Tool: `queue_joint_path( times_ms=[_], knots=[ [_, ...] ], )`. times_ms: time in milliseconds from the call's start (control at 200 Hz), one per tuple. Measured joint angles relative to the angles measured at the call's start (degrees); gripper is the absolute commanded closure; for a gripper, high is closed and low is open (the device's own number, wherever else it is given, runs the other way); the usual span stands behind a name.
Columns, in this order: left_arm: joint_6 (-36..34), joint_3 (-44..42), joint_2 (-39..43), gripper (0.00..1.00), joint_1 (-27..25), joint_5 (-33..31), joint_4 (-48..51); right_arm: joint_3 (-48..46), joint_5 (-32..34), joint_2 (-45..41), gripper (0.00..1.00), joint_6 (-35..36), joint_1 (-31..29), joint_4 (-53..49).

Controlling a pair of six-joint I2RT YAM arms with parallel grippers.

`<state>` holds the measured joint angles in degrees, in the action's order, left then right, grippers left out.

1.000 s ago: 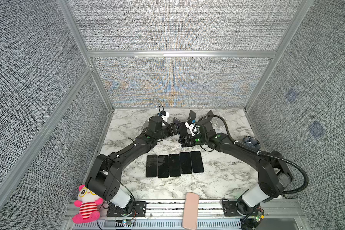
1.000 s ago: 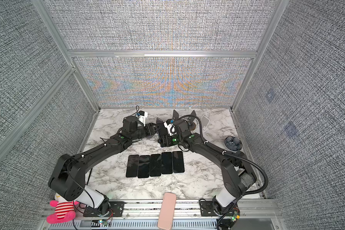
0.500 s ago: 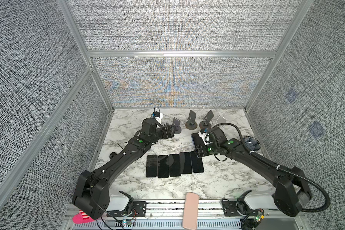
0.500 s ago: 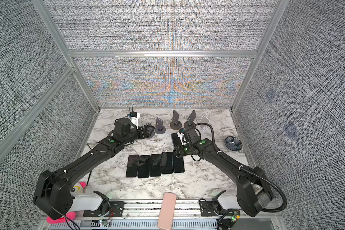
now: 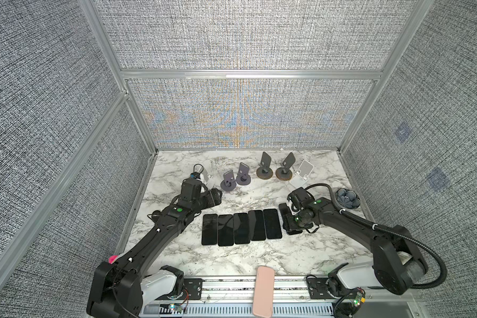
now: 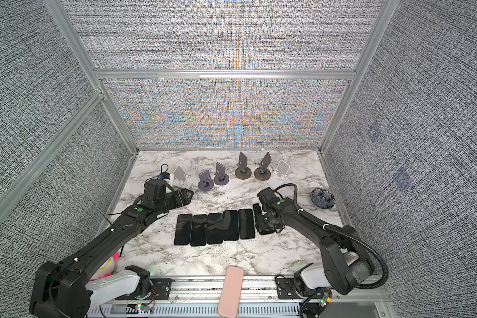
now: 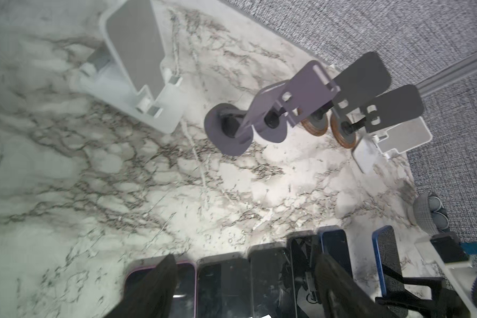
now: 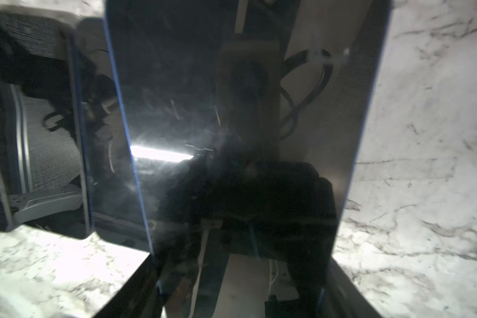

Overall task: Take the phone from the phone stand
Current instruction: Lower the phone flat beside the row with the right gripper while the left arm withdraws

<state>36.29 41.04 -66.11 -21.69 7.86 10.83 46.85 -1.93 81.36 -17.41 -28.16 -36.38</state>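
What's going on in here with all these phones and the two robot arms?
The right hand holds a phone low at the right end of a row of five phones lying on the table; it is not yet released. The left hand hovers open and empty near the stands at the back. All six stands are empty, so this looks like the last phone.

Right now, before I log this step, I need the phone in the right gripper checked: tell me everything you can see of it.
The phone is a slim slab: glossy black screen, unlit, smudged, with a blue long edge. The right gripper clamps it across its width, screen upward. It is parallel to the row of five phones, just off its right end. Whether it touches the marble table is unclear.
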Motion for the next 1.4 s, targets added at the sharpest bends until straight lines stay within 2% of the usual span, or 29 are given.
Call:
queue_joint_path(
  times_ms=[170,270,500,1005,1401],
  knots=[
    [1.44,-2.45,-1.55,0.2,0.28,1.6,-1.29,-0.11,0.17,1.68,0.87,-0.57,0.35,1.57],
    [1.79,-2.91,-2.43,0.22,0.37,1.88,-1.99,0.15,0.37,2.71,0.78,-0.98,0.35,1.79],
    [2.84,-3.23,-2.78,0.23,0.55,2.03,-2.14,0.39,1.01,4.59,0.71,-2.97,0.35,1.79],
    [3.15,-3.67,-2.47,0.24,0.98,1.2,-2.6,-0.11,1.2,5.84,0.34,-6.19,-0.33,1.38],
    [3.37,-4.48,-2.21,0.26,1.01,1.14,-3.89,0.04,1.9,6.6,0.27,-6.47,-0.46,1.38]
  ],
)
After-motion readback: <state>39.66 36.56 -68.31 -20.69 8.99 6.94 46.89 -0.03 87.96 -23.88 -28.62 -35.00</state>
